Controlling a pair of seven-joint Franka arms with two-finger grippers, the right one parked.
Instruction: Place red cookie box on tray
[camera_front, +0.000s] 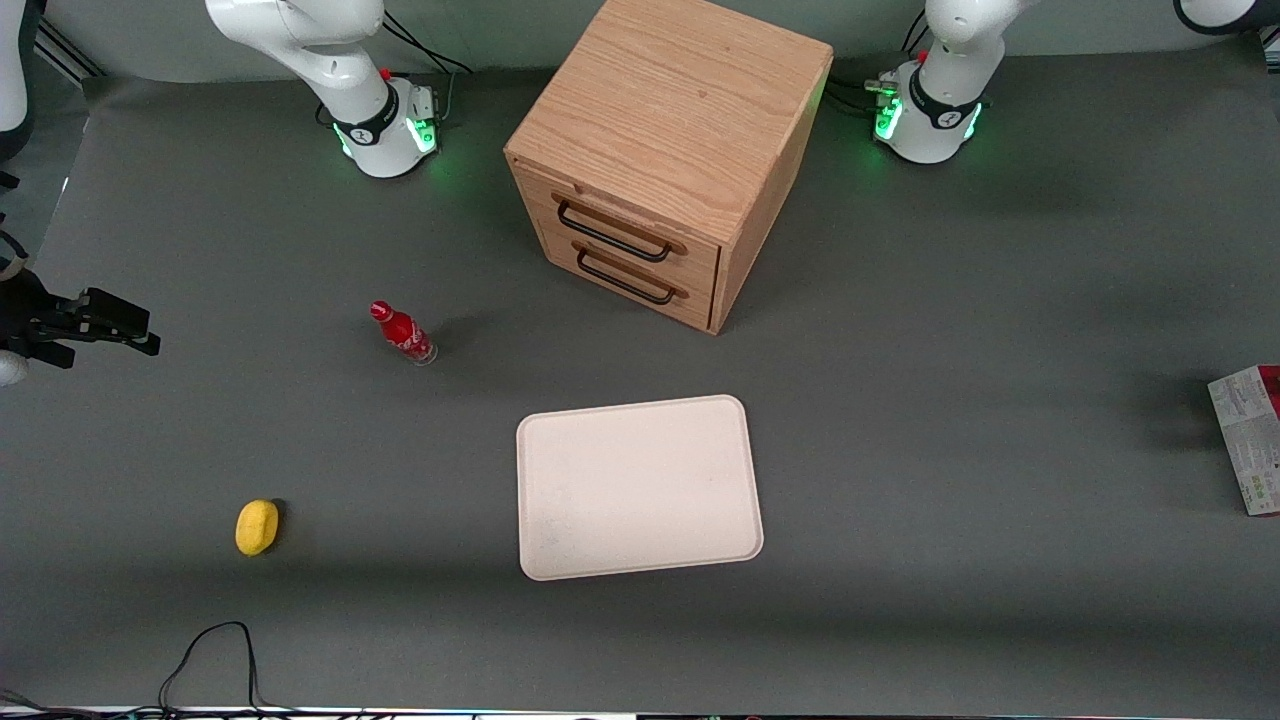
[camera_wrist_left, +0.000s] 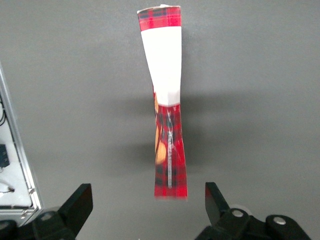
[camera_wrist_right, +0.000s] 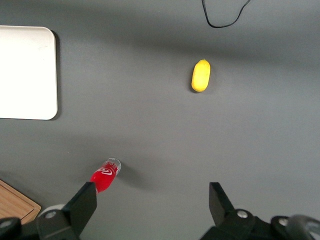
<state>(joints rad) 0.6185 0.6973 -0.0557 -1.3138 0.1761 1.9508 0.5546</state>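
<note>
— Red tartan cardboard, that's the red cookie box, standing on its narrow edge on the grey mat, way out at the working arm's end of the table. From the front you only catch its whitish printed panel poking in at the edge of the shot.

— And the gripper?

— Hanging right above it, fingers spread wide, nothing between them. The box's nearest end sits in the gap, touching neither finger.

— So nothing picked up.

— Not yet. The tray sits bare mid-table, nearer the front camera than the wooden cabinet, well apart from the box.

— How's that box going to behave?

— Light, I'd guess, thin card. Stiff along its length but the broad faces look ready to give under a hard squeeze. It even looks pinched in at the middle, though that may be the lens. Printed card can be a bit slick too.

— Where would you grab?

— Across the thin dimension, pads on the two broad faces, close to the middle so it doesn't swing. Gentle pressure; crush it and it may buckle or slip.

— Anything in the way on the carry?

— A small red bottle and a yellow thing, both toward the parked arm's end. Not on the route, I reckon.
</note>
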